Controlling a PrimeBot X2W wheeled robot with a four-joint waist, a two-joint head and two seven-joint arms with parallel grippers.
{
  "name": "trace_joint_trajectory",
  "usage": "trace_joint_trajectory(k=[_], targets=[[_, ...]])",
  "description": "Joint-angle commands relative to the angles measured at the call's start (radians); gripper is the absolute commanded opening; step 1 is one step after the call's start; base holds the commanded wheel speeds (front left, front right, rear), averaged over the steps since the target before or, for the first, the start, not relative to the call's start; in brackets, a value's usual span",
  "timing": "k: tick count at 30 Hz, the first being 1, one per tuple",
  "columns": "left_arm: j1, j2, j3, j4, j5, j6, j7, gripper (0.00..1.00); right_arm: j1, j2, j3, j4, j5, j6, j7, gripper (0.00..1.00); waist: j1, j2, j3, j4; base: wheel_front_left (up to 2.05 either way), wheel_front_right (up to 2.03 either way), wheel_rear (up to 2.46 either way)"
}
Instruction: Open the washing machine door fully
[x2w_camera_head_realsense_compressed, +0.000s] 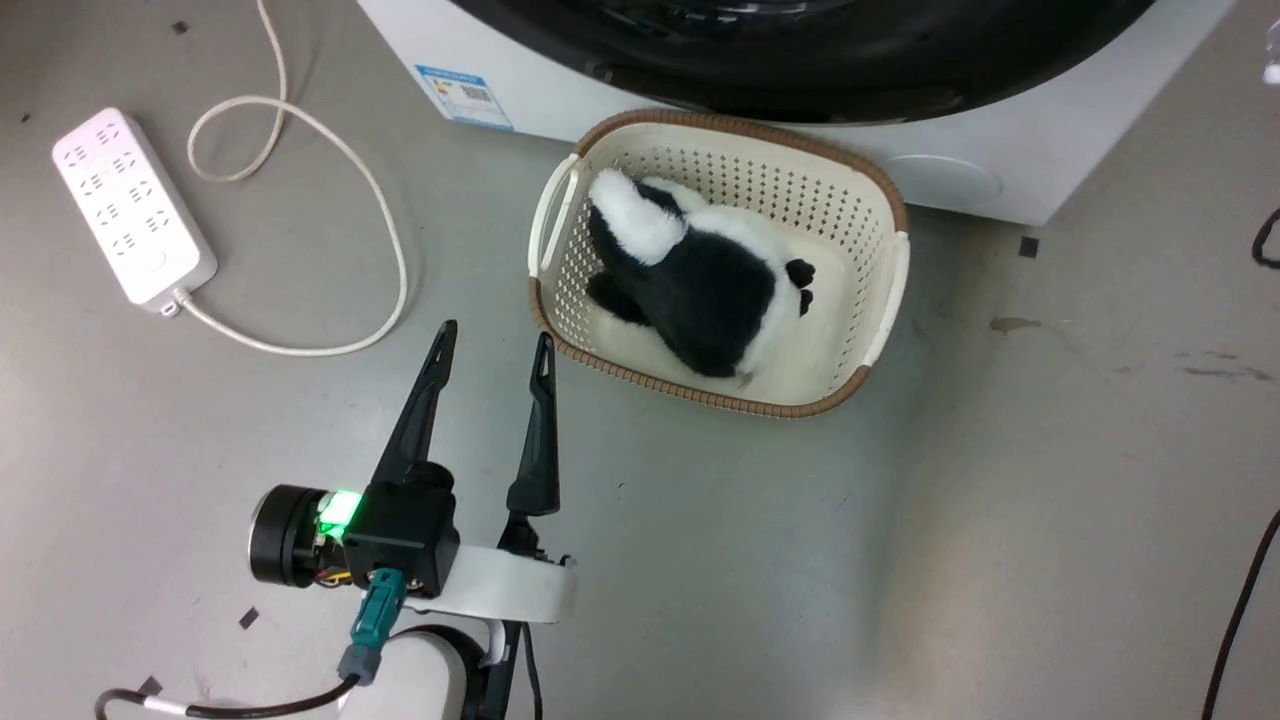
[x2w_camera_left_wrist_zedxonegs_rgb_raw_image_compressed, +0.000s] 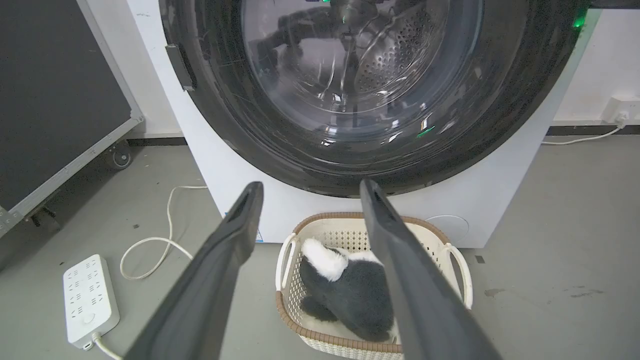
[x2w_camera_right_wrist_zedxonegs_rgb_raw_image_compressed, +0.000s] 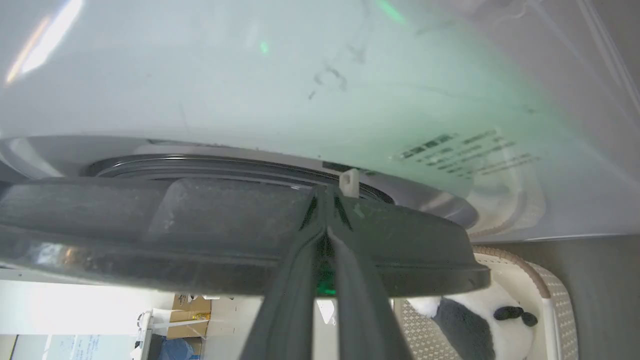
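Observation:
The washing machine (x2w_camera_head_realsense_compressed: 1000, 150) is a white box across the top of the head view, and the black rim of the washing machine door (x2w_camera_head_realsense_compressed: 800, 50) spans its front. In the left wrist view the door (x2w_camera_left_wrist_zedxonegs_rgb_raw_image_compressed: 500, 125) faces me, steel drum visible through its glass. My left gripper (x2w_camera_head_realsense_compressed: 495, 340) hangs open over the floor, left of the basket and well short of the door (x2w_camera_left_wrist_zedxonegs_rgb_raw_image_compressed: 310, 185). My right gripper (x2w_camera_right_wrist_zedxonegs_rgb_raw_image_compressed: 326, 200) is shut, tips against the edge of the door rim (x2w_camera_right_wrist_zedxonegs_rgb_raw_image_compressed: 200, 225), beside a small white latch (x2w_camera_right_wrist_zedxonegs_rgb_raw_image_compressed: 349, 181). A narrow gap separates rim and machine front (x2w_camera_right_wrist_zedxonegs_rgb_raw_image_compressed: 250, 75).
A cream perforated basket (x2w_camera_head_realsense_compressed: 880, 200) holding a black-and-white plush toy (x2w_camera_head_realsense_compressed: 700, 280) stands on the floor right before the machine. A white power strip (x2w_camera_head_realsense_compressed: 130, 200) with looped cable lies at the left. A black panel on castors (x2w_camera_left_wrist_zedxonegs_rgb_raw_image_compressed: 50, 100) stands left of the machine.

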Motion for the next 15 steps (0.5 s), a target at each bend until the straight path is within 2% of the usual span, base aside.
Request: trace_joint_trajectory(k=[1, 8, 15], targets=[[-0.024, 0.001, -0.010, -0.006, -0.006, 0.010, -0.011, 1.00, -0.063, -0.015, -0.023, 0.055, 0.023, 0.000, 0.029, 0.00, -0.0001, -0.0001, 0.013, 0.012, 0.00, 0.00, 0.00], [-0.042, 0.001, -0.029, -0.009, -0.014, 0.026, -0.026, 1.00, -0.163, -0.049, -0.066, 0.178, 0.047, 0.000, 0.089, 0.00, -0.0001, -0.0001, 0.036, 0.029, 0.00, 0.00, 0.00], [-0.053, 0.001, -0.035, -0.011, -0.012, 0.034, -0.038, 1.00, -0.180, -0.071, -0.093, 0.261, 0.070, 0.000, 0.161, 0.00, -0.0001, -0.0001, 0.035, 0.033, 0.00, 0.00, 0.00]])
